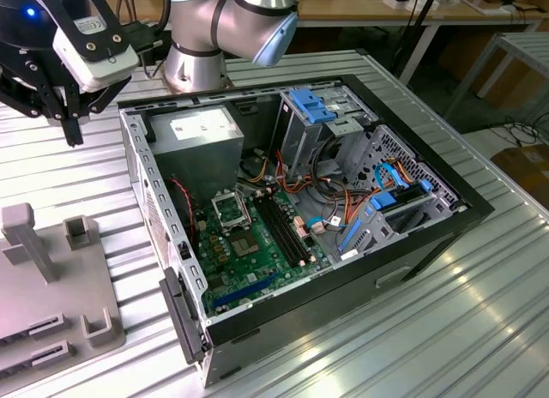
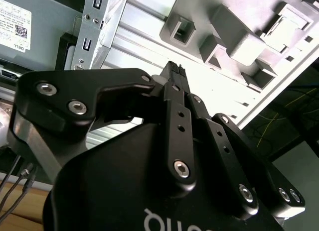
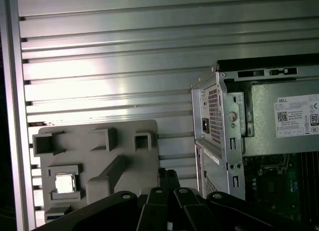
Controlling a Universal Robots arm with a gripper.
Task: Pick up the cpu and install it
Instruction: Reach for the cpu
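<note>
The tool hung from the arm at the far end of the exterior view's left, above the ribbed metal bench. It was just off the far left corner of the open computer case. Its black fingers pointed down and were closed, with the tips pressed together; in both wrist views they met in one narrow point. The tool touched neither the case nor the grey fixture plate that lay on the bench on the exterior view's left, nearer the camera than the tool.

The cpu lay flat in a square pocket of that fixture plate, silver face up, as the first wrist view showed. It sat well apart from the fingertips, with raised grey blocks between them. In the second wrist view the plate lay beyond the tips.

The case lay on its side with the panel off. Inside it, the green motherboard covered the near left part of the floor. The silver-framed socket sat near the board's far left part, just in front of the grey power supply. A metal drive cage with blue clips stood at the far end of the case, to the exterior view's right of the power supply.
</note>
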